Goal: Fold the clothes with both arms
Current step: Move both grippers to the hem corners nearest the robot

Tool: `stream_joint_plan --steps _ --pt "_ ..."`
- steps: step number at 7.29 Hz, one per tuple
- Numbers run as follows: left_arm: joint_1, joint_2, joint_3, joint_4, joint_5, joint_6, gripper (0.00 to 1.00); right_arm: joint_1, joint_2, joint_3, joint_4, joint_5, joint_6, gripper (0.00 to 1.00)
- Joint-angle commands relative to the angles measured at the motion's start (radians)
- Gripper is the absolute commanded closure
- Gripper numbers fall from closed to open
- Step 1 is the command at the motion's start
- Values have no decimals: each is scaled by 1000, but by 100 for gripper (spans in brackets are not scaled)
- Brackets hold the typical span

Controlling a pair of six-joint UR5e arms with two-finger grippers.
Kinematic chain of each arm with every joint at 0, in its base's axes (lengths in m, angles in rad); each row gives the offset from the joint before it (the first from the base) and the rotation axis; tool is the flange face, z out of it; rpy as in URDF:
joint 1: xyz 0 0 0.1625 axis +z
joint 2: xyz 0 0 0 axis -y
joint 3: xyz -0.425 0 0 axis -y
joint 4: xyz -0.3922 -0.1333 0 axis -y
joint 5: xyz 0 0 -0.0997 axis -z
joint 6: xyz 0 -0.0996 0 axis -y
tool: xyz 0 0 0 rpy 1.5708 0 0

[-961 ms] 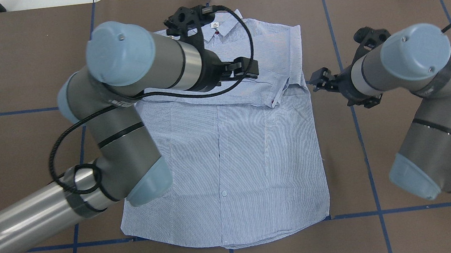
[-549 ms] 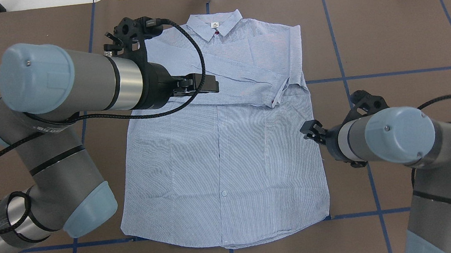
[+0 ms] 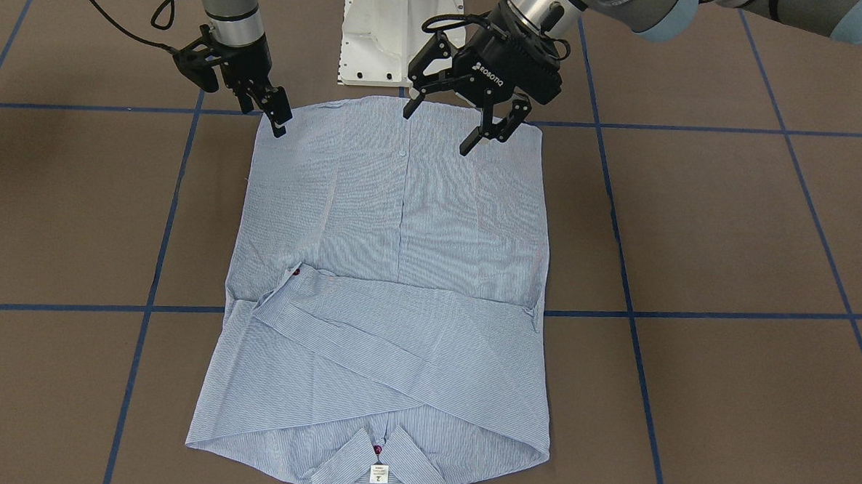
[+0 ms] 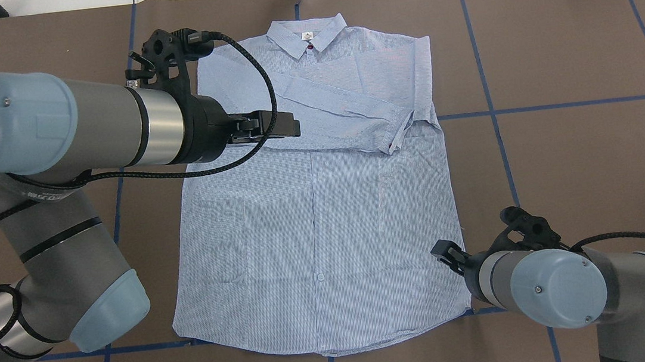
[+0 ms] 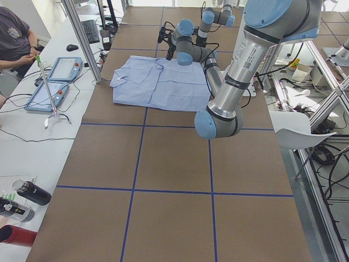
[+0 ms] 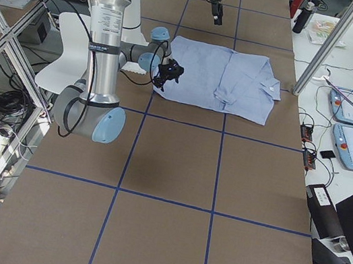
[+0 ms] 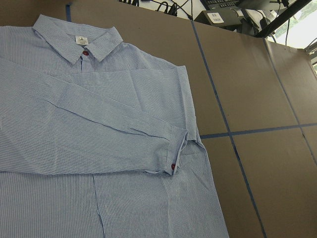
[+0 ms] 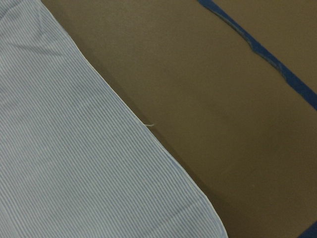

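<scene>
The striped button-up shirt (image 4: 328, 234) is lying flat, front up, in the middle of the table (image 4: 552, 31). Its long axis is running from the robot's edge to the far edge, with the collar (image 4: 307, 32) pointing at the far edge and the hem (image 4: 327, 342) lying just short of the robot's edge. Both sleeves (image 4: 345, 112) are lying crossed over the chest. The next fold probably calls for a grip on each hem corner, so what matters is where those corners lie from each arm. The right end effector (image 4: 447, 255) is hanging low just beside the shirt's right side edge, a little toward the far edge from the right hem corner (image 4: 469, 308), and its wrist camera is looking straight at that edge and corner. Its jaws are looking parted, and it is gripping nothing. The left end effector (image 3: 439, 130) is riding well above the cloth over the shirt's left half, so the left hem corner (image 4: 176, 328) lies below it and back toward the robot's edge and the table's left end. Its jaws are standing wide apart and it is touching nothing. The right arm is therefore the nearer to its corner, while the left one has a longer way down.
</scene>
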Motion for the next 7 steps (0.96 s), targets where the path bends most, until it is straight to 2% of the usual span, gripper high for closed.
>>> stream_joint_plan --steps 1,6,7 --pt "1 2 -1 0 1 0 6 -26 -7 -3 -1 5 6 3" --pt "3 3 5 0 2 -1 6 -78 -15 -12 -1 22 6 25" --pt "1 3 5 0 2 -1 6 -78 -17 -13 -1 22 8 42"
